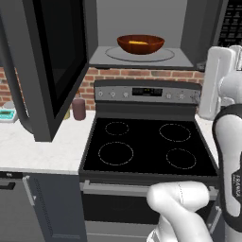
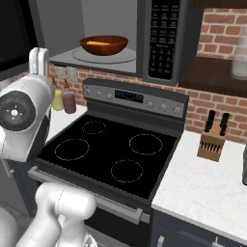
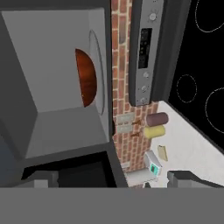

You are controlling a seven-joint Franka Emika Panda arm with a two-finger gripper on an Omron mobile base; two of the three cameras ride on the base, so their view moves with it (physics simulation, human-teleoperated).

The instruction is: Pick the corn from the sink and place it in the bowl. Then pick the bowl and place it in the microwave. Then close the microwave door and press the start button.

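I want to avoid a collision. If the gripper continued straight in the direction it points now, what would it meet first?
Probably the brick wall beside the open microwave, judging from the hand view's centre. The bowl sits off that line. Depth is unclear.

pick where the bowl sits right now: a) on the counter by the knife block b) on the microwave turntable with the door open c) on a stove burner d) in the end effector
b: the bowl rests on the glass turntable inside the microwave, and the microwave door hangs open.
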